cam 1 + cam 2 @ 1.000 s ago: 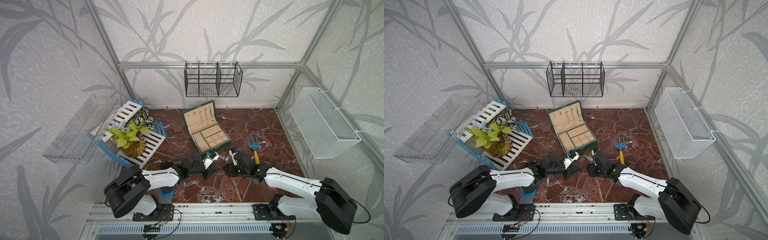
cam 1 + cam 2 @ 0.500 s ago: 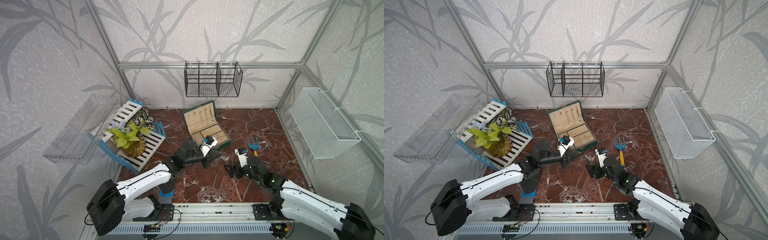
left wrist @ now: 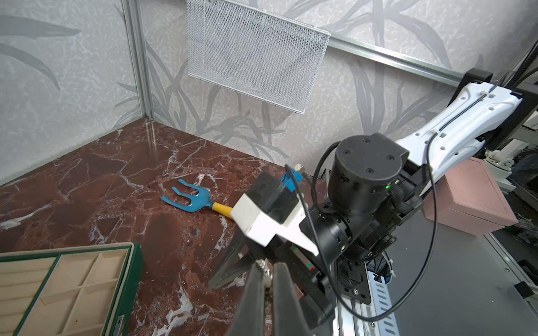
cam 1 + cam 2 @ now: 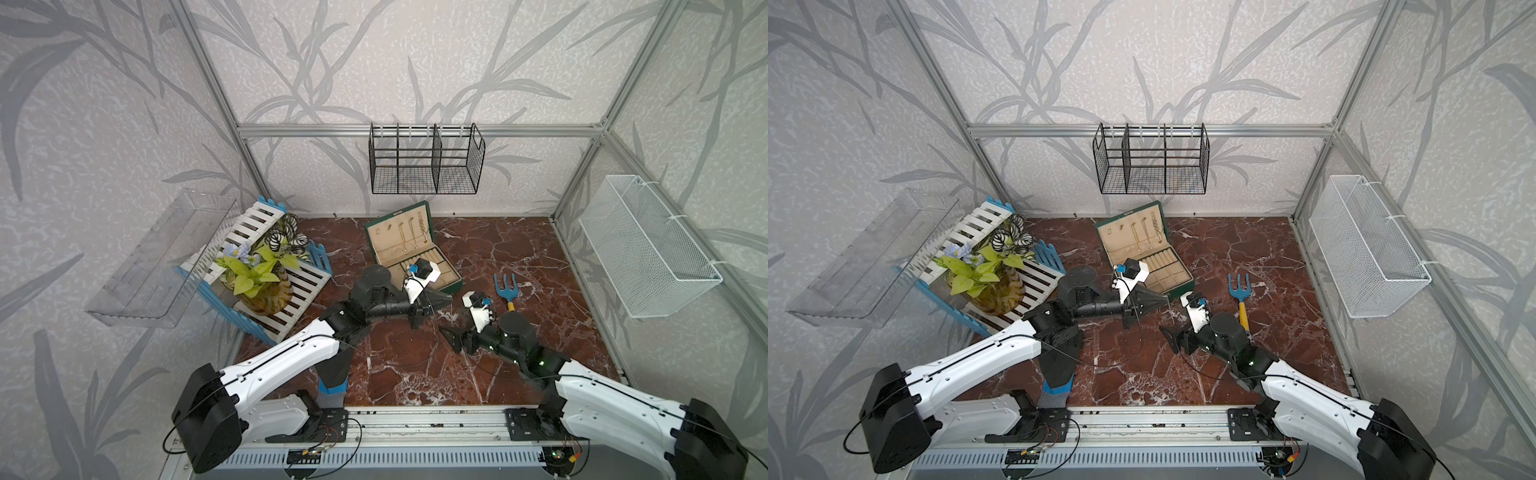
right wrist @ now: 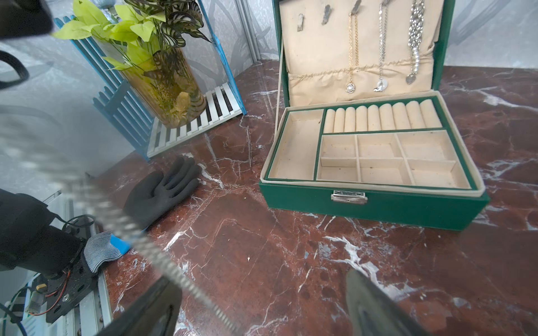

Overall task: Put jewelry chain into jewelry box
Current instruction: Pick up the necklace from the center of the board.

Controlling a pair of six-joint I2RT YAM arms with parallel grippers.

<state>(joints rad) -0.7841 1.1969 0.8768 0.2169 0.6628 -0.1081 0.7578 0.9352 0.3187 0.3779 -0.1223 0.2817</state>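
The jewelry box stands open at the back middle of the floor, dark green with beige compartments. Three necklaces hang inside its lid. My left gripper hovers just in front of the box's right corner, shut on the silvery jewelry chain. The chain hangs down blurred across the right wrist view, passing close by one finger. My right gripper is lower and nearer, open with nothing clamped between its fingers.
A blue garden fork lies right of the box. A vase of plants stands on a blue-and-white slatted rack at the left. A black glove lies under the left arm. Wire baskets hang on the walls.
The two grippers were close together low on the floor. The left one has risen toward the box with the chain. The right one has opened and risen too.
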